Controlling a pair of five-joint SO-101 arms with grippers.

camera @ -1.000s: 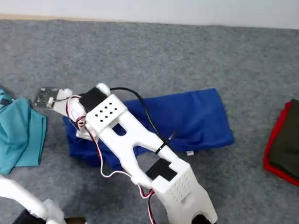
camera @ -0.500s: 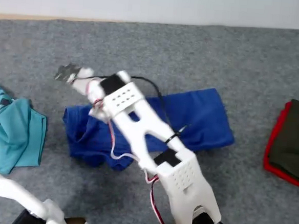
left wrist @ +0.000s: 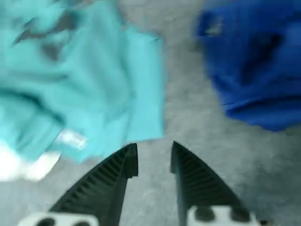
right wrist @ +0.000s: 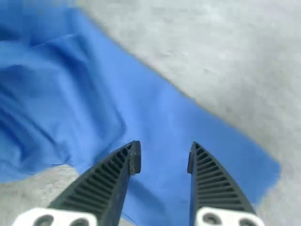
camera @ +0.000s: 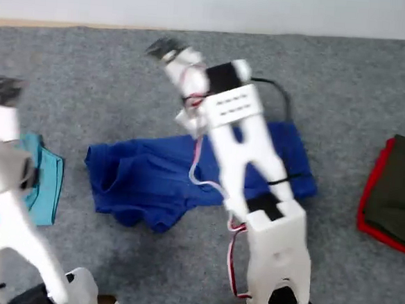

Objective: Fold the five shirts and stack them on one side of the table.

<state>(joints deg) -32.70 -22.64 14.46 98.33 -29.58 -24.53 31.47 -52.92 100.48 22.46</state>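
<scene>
My left gripper [left wrist: 154, 149] stands open with a narrow gap between its black ribbed fingers and holds nothing. Under the gap I see bare grey table [left wrist: 188, 122], with the teal shirt [left wrist: 80, 84] to one side and the blue shirt [left wrist: 254, 61] to the other, neither touched. My right gripper [right wrist: 164, 150] is open somewhat wider, also empty, and hangs above the blue shirt. The right wrist view gives me the blue fabric in detail: smooth and flat along one straight edge, with soft folds and creases gathering farther in. The left wrist view adds a small white tag [left wrist: 70, 139] on the teal cloth. From the high view I get the layout. The blue shirt lies at the table's centre as a rough rectangle, flat at its right end and rumpled at its left. The teal shirt lies near the left edge, partly behind the white left arm. At the right edge, well apart from both, a dark shirt [camera: 398, 183] rests folded on a folded red shirt [camera: 367, 202]. The table surface is a grey, felt-like nap.
</scene>
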